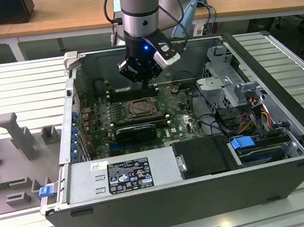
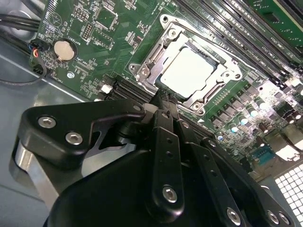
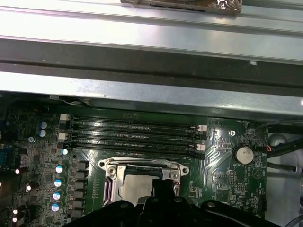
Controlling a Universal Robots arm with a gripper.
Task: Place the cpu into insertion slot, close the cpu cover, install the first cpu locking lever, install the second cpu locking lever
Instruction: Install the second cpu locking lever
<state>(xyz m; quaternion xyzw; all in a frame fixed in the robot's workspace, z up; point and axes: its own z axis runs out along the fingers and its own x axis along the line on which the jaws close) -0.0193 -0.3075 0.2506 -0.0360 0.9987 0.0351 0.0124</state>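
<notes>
I read the cpu (image 2: 189,71) as already seated in the insertion slot (image 2: 163,52), its pale face showing through the window of the cpu cover (image 2: 222,78), which lies flat over it in both wrist views. So I judge placing and closing done. Whether either locking lever is latched I cannot tell.

The gripper (image 2: 163,97) has its jaws pressed together, holding nothing. Their tips sit above the socket's far edge, with the chip on the near side of them and lower; contact with the frame I cannot confirm.
</notes>
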